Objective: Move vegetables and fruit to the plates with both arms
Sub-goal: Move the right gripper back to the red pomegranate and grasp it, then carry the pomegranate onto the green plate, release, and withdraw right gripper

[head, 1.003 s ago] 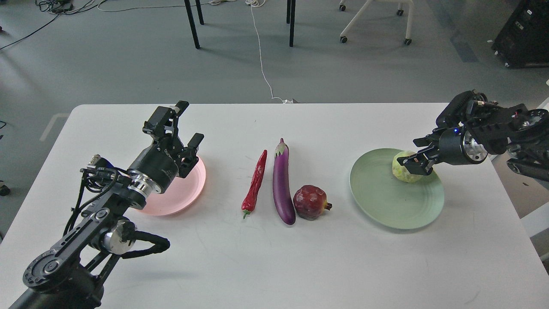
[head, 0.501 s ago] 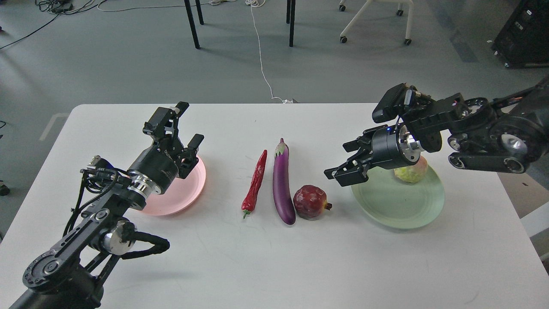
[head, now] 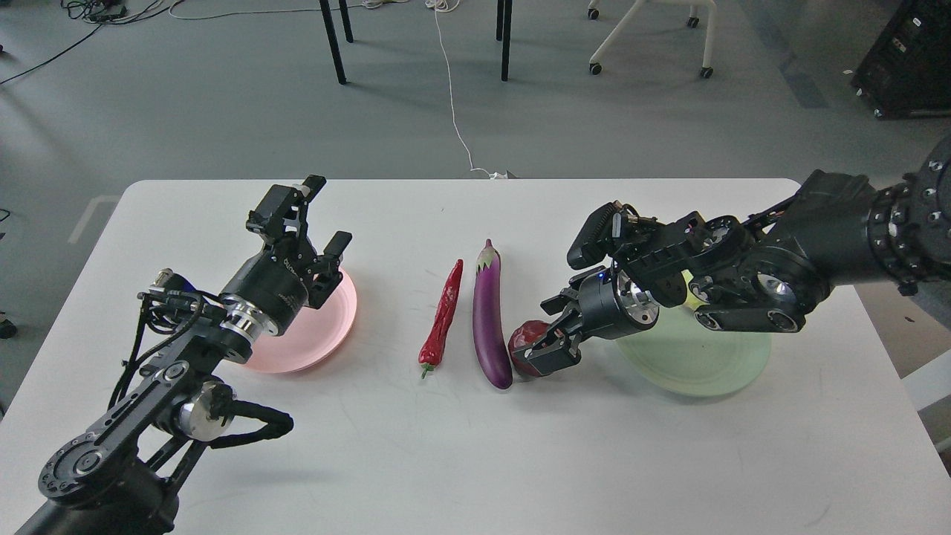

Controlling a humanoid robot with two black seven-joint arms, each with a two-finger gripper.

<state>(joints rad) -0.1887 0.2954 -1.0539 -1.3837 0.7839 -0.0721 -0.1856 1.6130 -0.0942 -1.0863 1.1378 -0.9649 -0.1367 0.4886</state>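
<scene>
Straddling the pomegranate (head: 524,343) at mid-table, the right gripper (head: 551,338) is seen spread open, nothing gripped. The left gripper (head: 321,217) is held parted, empty, above the pink plate (head: 327,331) toward the left edge.

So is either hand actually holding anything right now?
Left hand: nothing, open above the pink plate. Right hand is at the pomegranate; a grip cannot be told.

On the desk (head: 461,446), the chili (head: 443,313) lies left of the eggplant (head: 489,316), the pomegranate (head: 524,342) touching its right. One plate (head: 327,331) sits far left, another plate (head: 691,364) right, a fruit (head: 691,297) on it behind the arm.
</scene>
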